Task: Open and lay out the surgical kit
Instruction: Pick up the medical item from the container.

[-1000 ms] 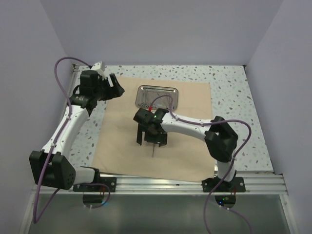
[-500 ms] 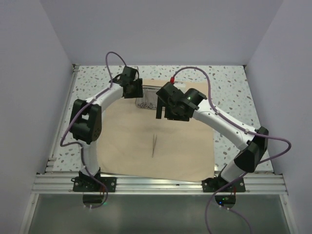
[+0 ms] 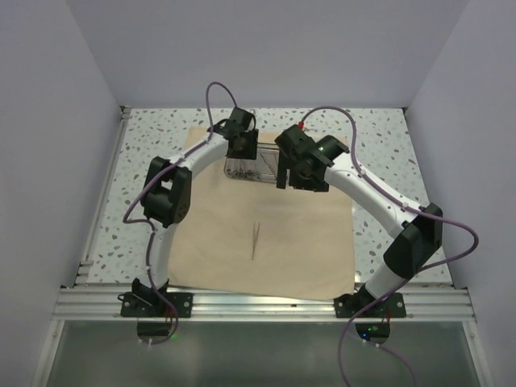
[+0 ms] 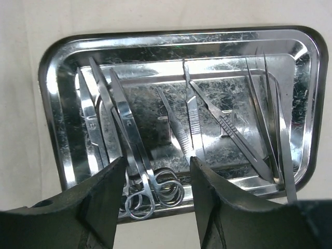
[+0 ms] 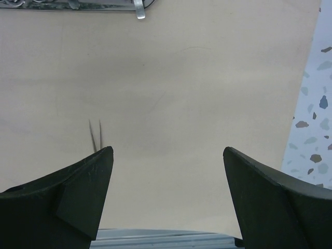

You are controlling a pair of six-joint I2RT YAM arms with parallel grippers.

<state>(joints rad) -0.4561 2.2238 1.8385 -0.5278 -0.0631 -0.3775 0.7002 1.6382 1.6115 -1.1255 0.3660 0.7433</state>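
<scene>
The tan cloth wrap (image 3: 298,242) lies spread flat on the table. The steel tray (image 3: 260,168) stands at its far edge, partly hidden by both grippers. In the left wrist view the tray (image 4: 57,78) holds scissors (image 4: 132,155), forceps (image 4: 189,114) and tweezers (image 4: 270,124). My left gripper (image 4: 158,162) hovers open over the tray's near rim, above the scissor handles; it also shows in the top view (image 3: 242,153). One pair of tweezers (image 3: 255,240) lies alone on the cloth. My right gripper (image 3: 298,173) is open and empty above the cloth (image 5: 197,93), just right of the tray.
The speckled tabletop (image 3: 387,153) borders the cloth on the left, right and far sides. An aluminium rail (image 3: 266,305) runs along the near edge. Purple cables loop above both arms. The tweezers' tips (image 5: 96,134) show beside my right gripper's left finger.
My right gripper has left the tweezers on the cloth and moved up and back beside the tray. My left arm has swung from the far left to over the tray.
</scene>
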